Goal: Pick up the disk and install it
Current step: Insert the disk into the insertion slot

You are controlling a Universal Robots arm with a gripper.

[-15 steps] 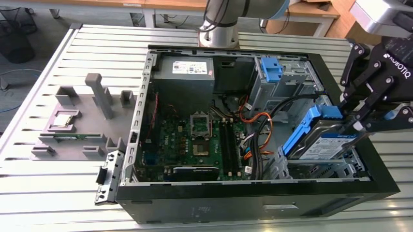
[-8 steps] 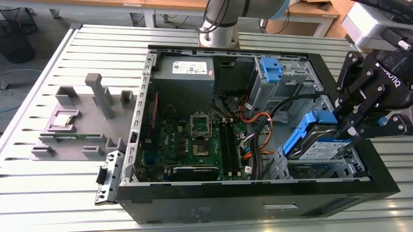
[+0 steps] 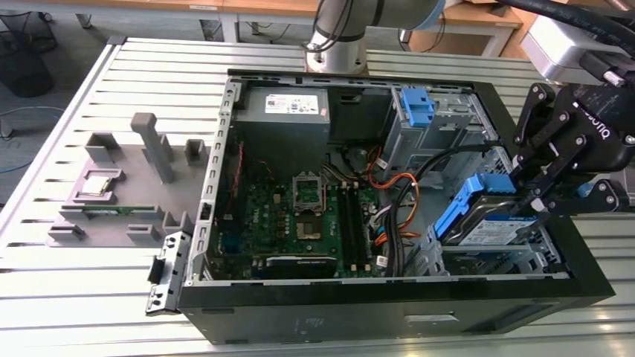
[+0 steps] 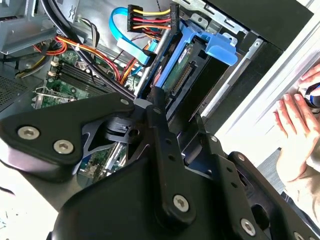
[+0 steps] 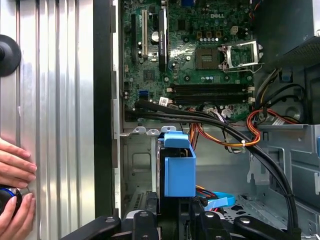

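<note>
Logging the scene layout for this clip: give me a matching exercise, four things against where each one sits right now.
Things:
1 disk
2 motherboard
3 grey fixture
4 hand

Places:
a stands on the table, to the exterior view's left of the case
b lies on the case floor
c rests on the slats outside the case
d held tilted in the gripper

Pairs: 1-d, 2-b, 3-a, 4-c

The end effector (image 4: 172, 107) hides only the gripped end of the disk (image 4: 187, 75).
</note>
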